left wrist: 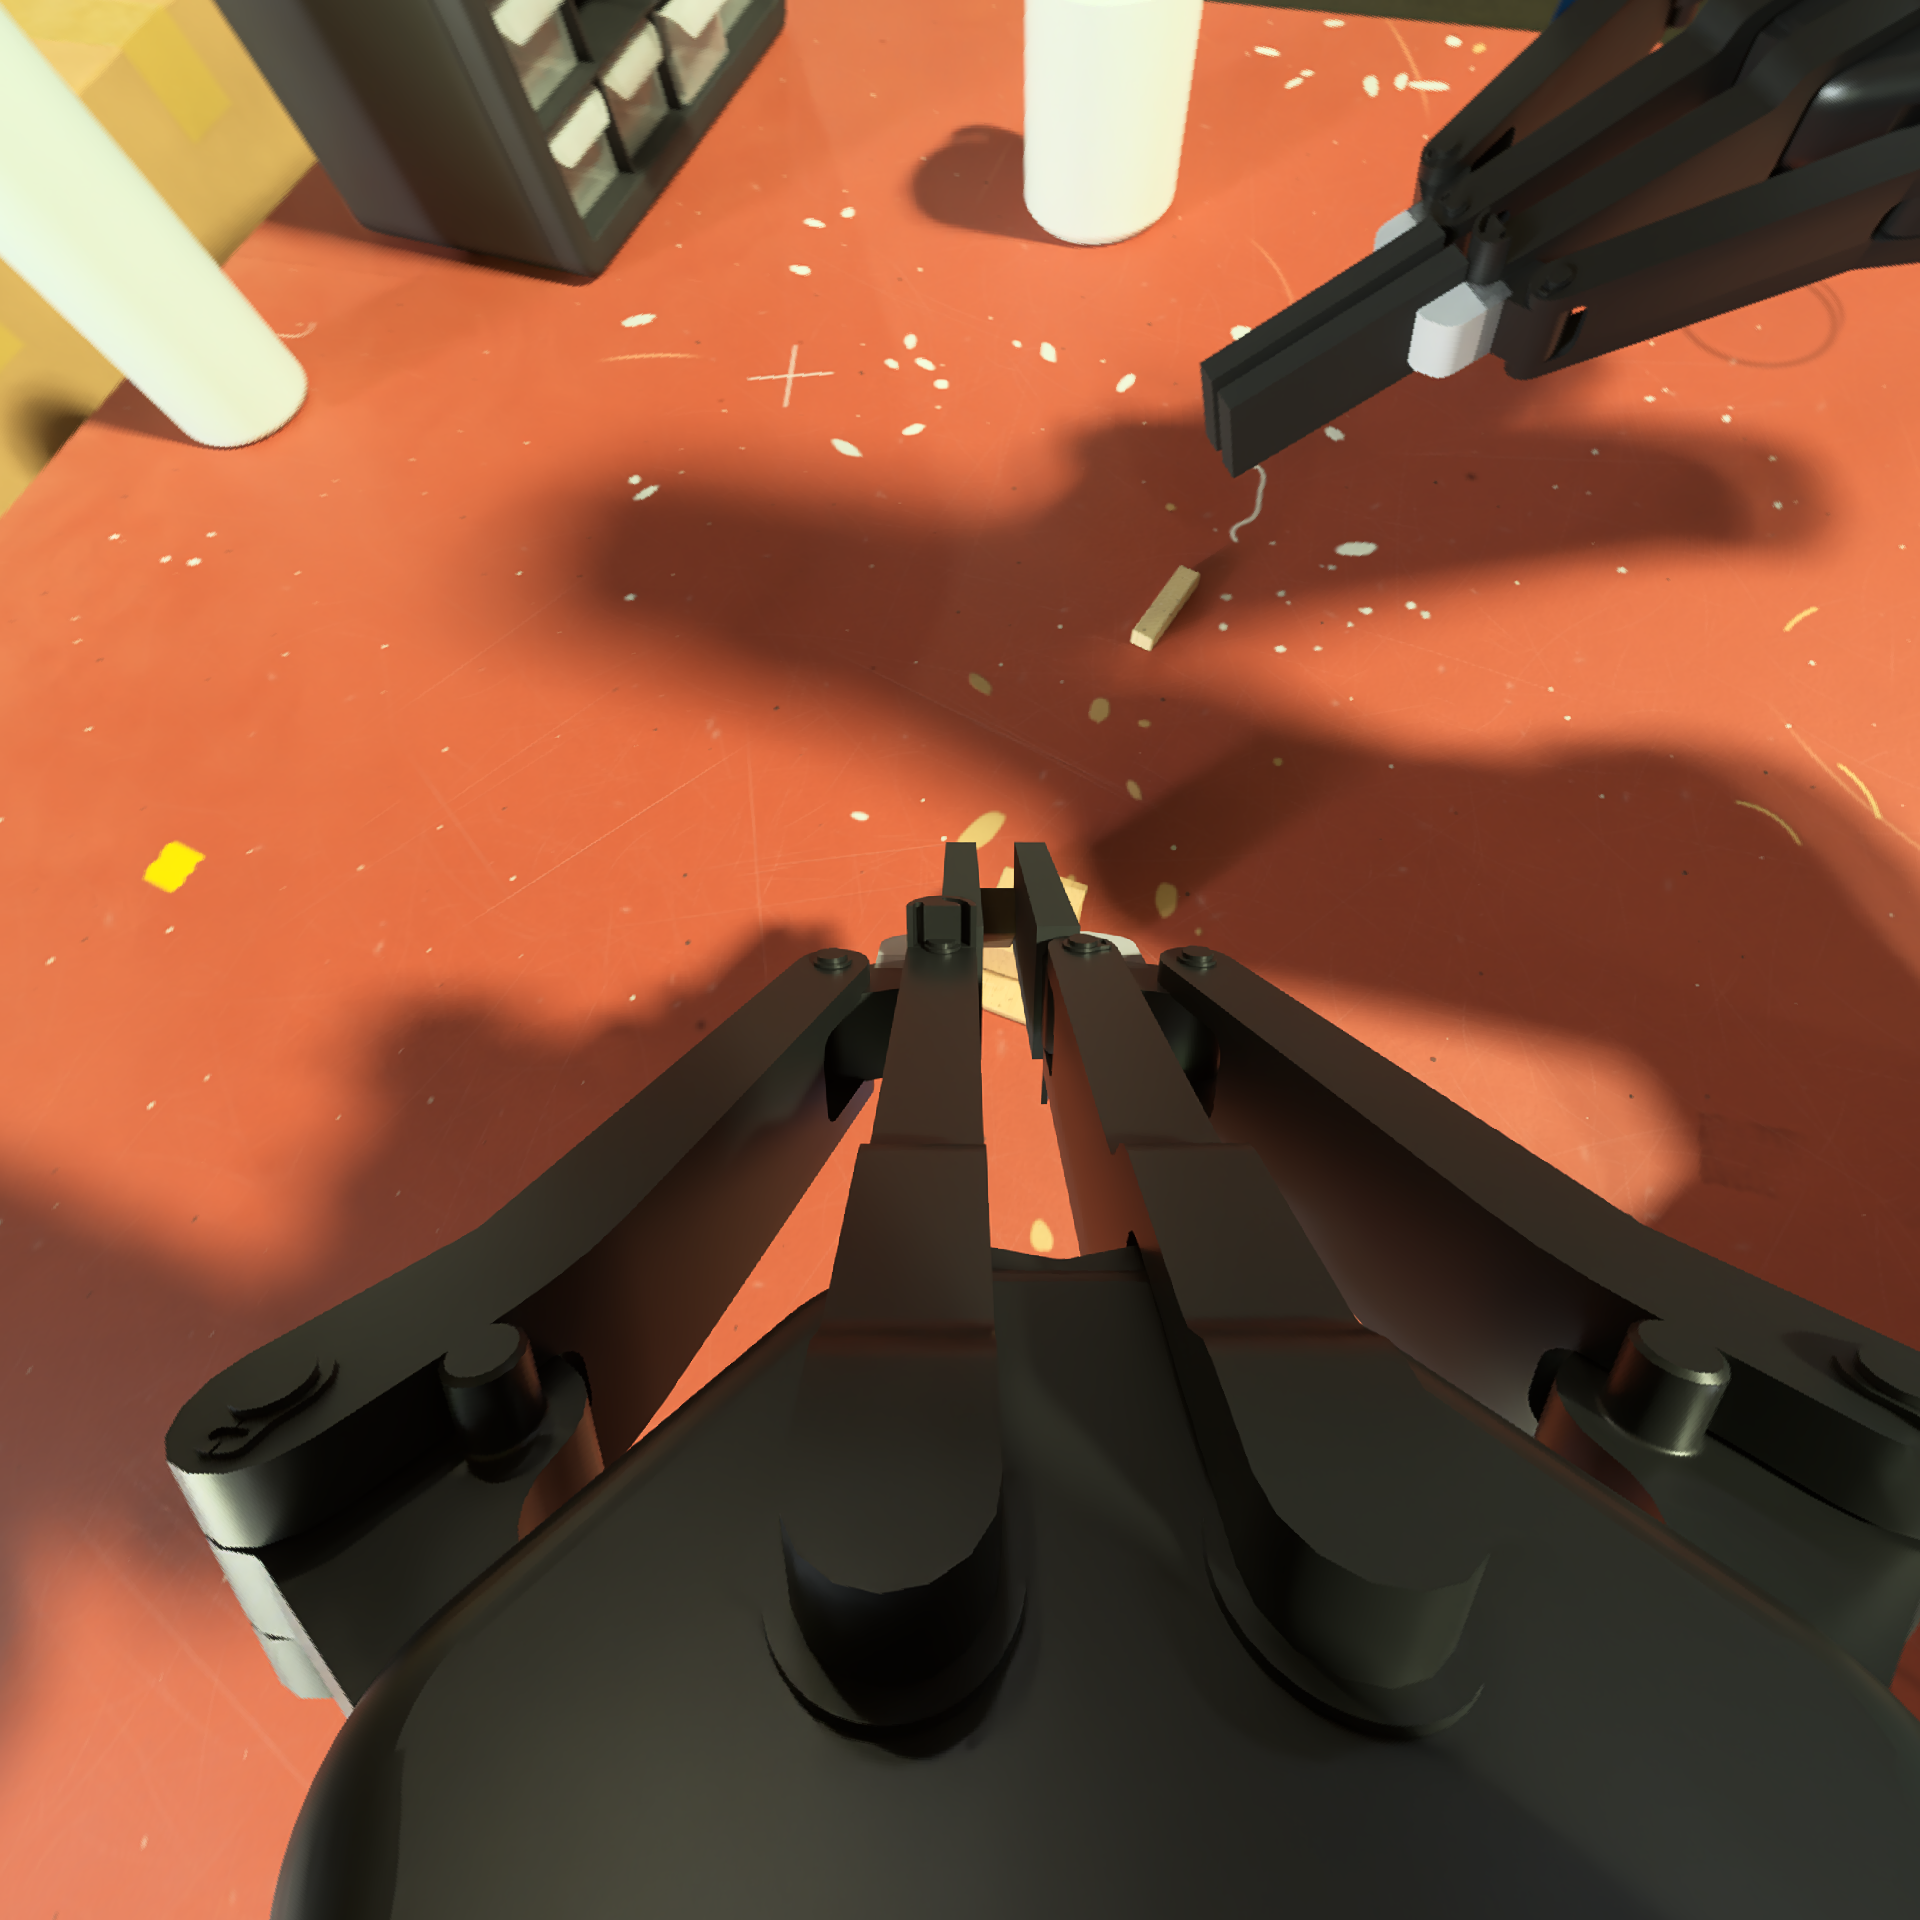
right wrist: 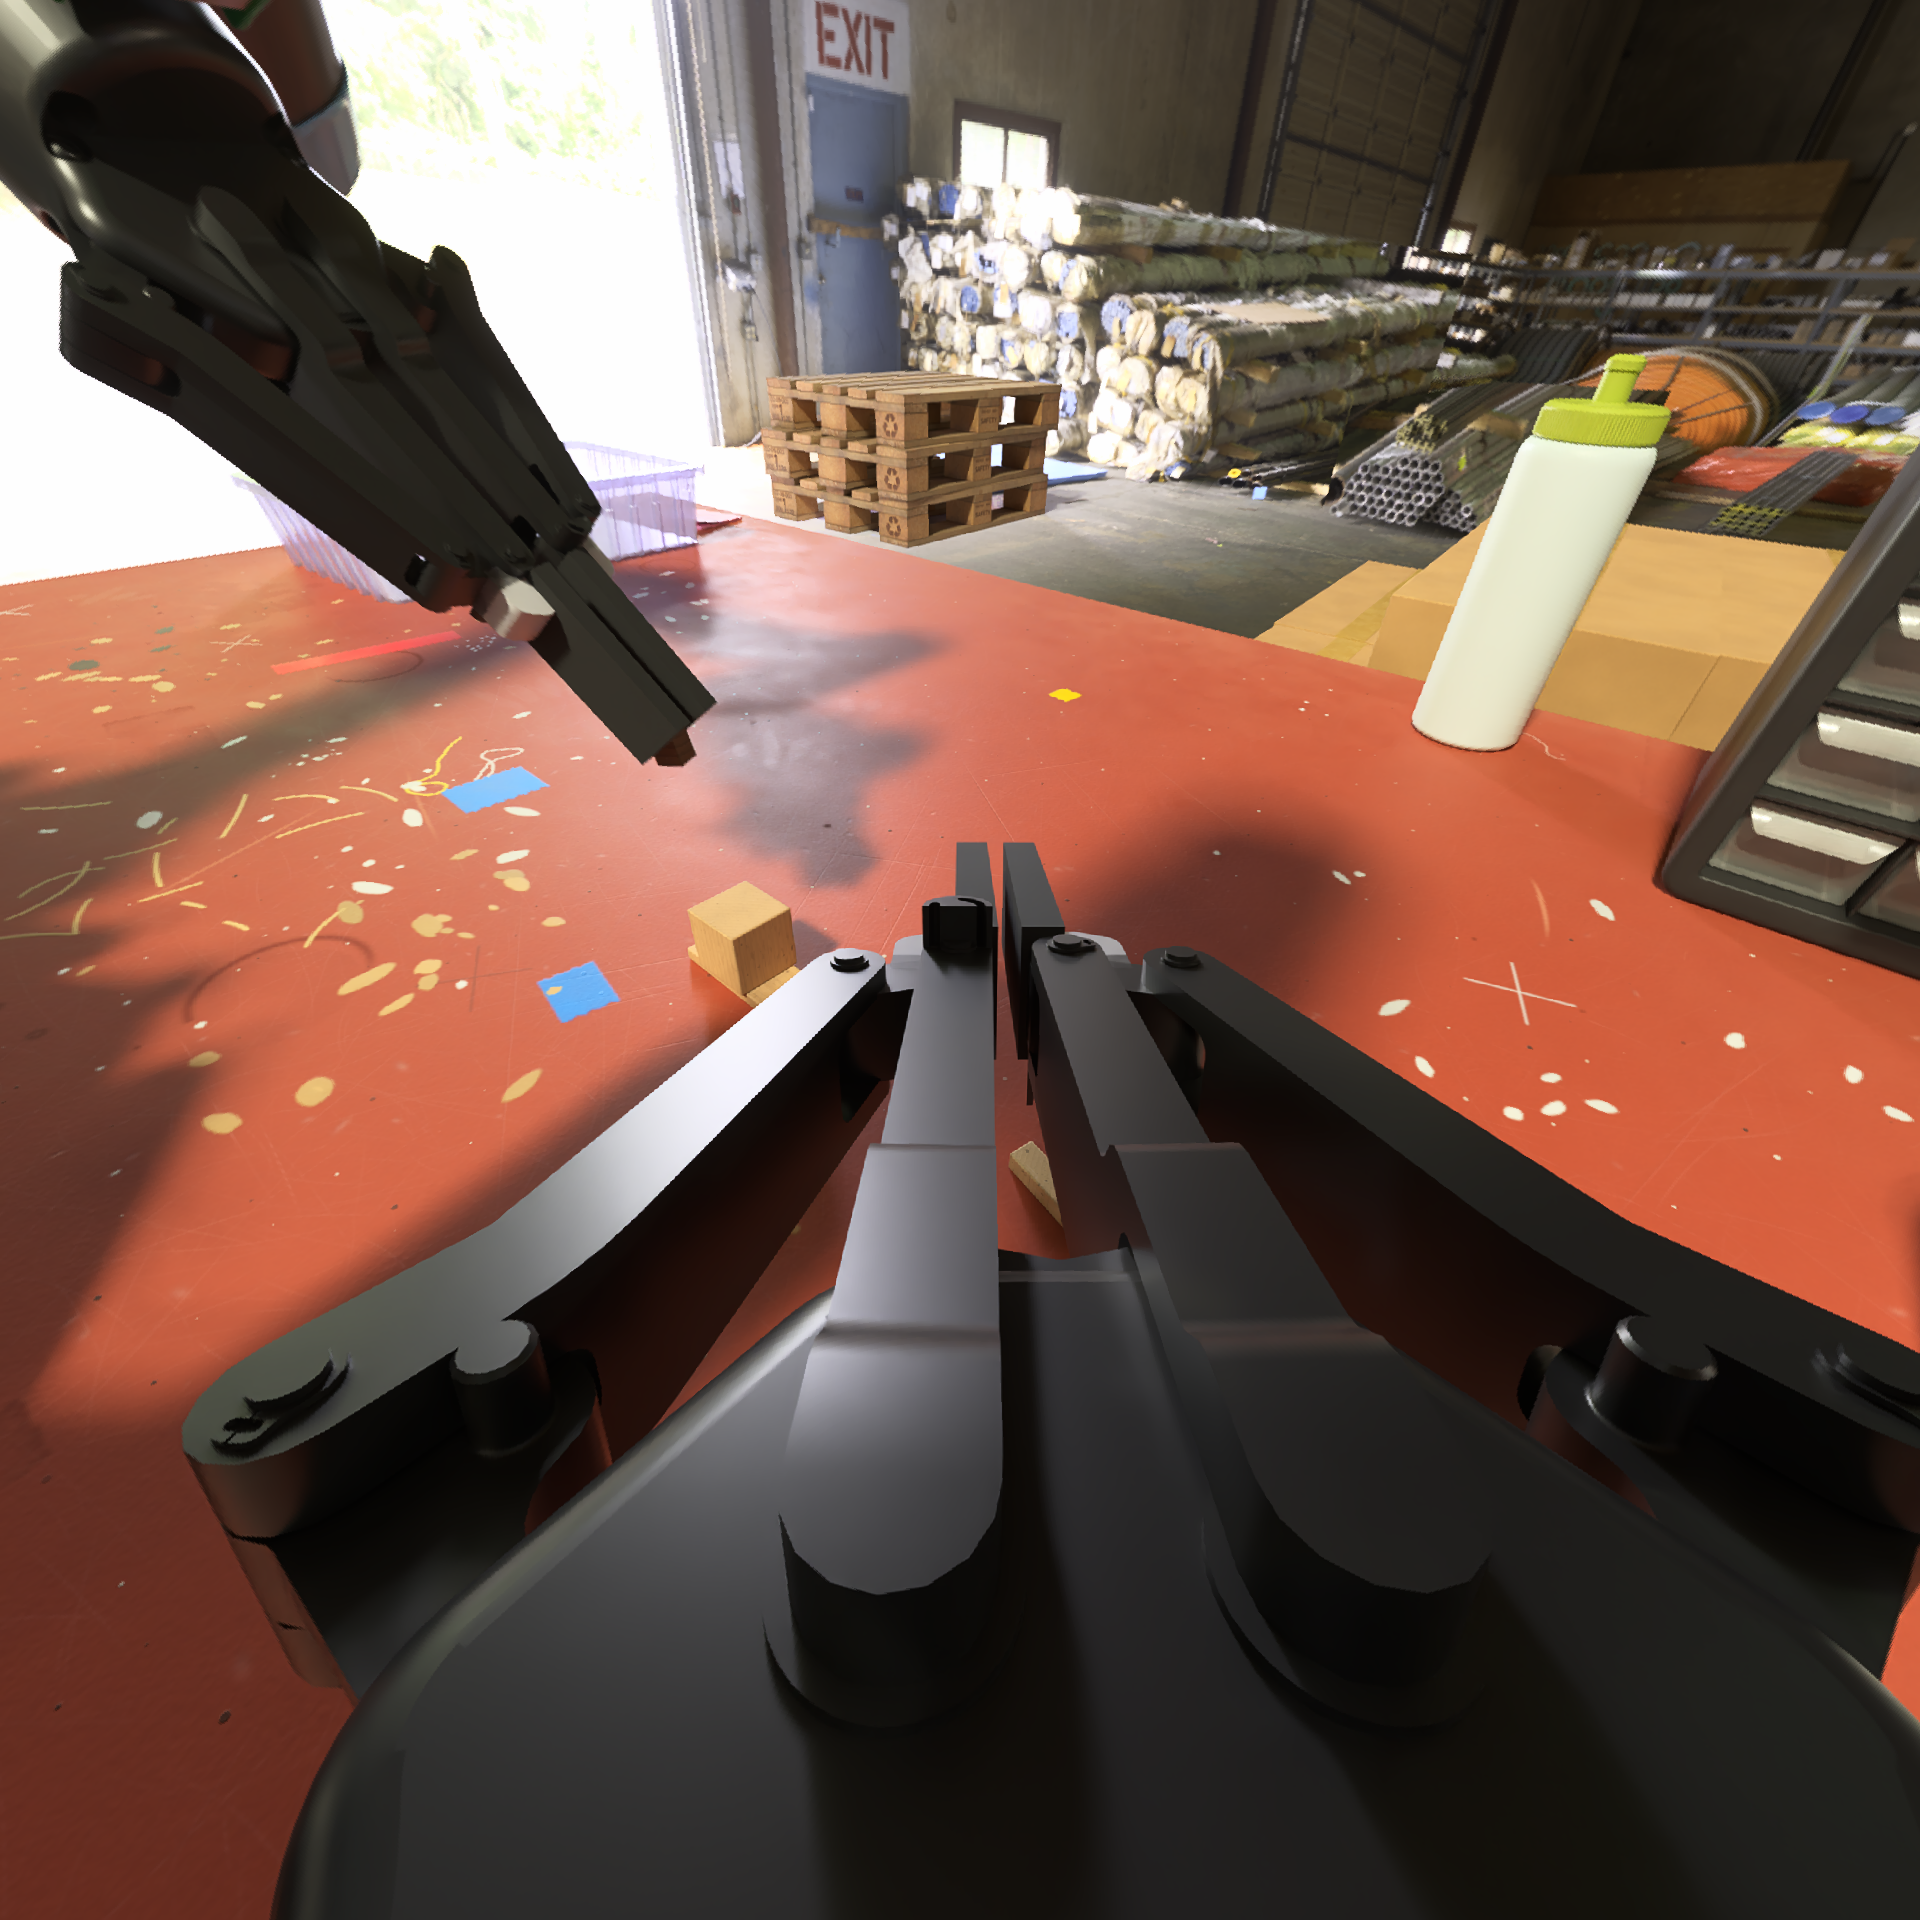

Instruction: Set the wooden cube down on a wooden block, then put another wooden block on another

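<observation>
Wooden cube (right wrist: 740, 932) already sits on a flat block (right wrist: 771, 985). Left gripper (right wrist: 681, 740) carries a small block (right wrist: 676, 750) above the table (right wrist: 1143, 727); right gripper (right wrist: 1000, 871) is closed, empty. Another block (left wrist: 1164, 608) awaits.

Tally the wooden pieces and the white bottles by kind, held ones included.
Wooden cube: 1
Wooden block: 3, one under the cube, one lying loose, one gripped in the left tool
White bottle: 2
Total: 6
</observation>
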